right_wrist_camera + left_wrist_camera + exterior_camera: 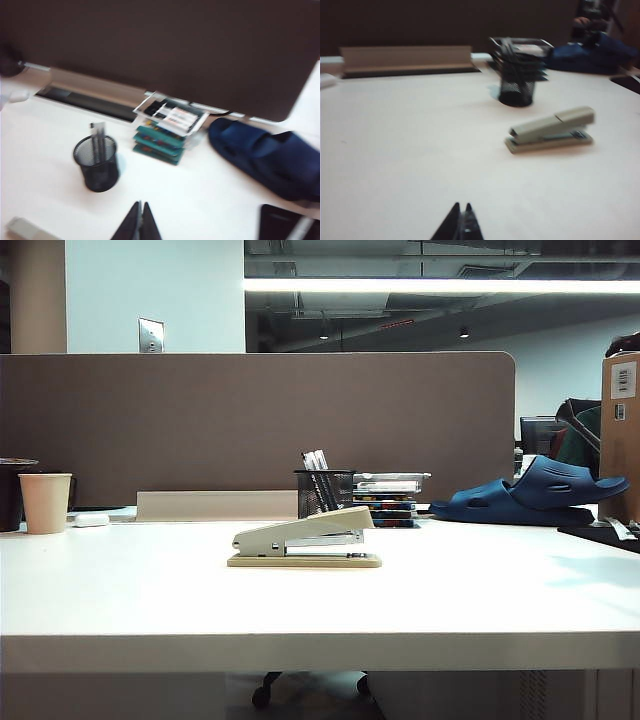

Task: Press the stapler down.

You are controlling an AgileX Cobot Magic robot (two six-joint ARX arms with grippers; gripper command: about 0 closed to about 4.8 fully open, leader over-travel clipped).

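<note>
The beige stapler (305, 538) lies in the middle of the white table (140, 600), its top arm raised at the right end. The left wrist view shows the stapler (551, 130) well ahead of my left gripper (461, 206), whose two dark fingertips are pressed together over bare table, holding nothing. My right gripper (140, 204) is shut too and empty, hovering over the table short of the pen cup. Only a beige end of the stapler (25, 230) shows at the edge of the right wrist view. Neither gripper appears in the exterior view.
A black mesh pen cup (323, 491) stands just behind the stapler. Beside it is a stack of boxes under a clear tray (388, 498). A blue slipper (530, 495) lies at the right, a paper cup (46, 502) at the left, a brown partition (250, 420) behind.
</note>
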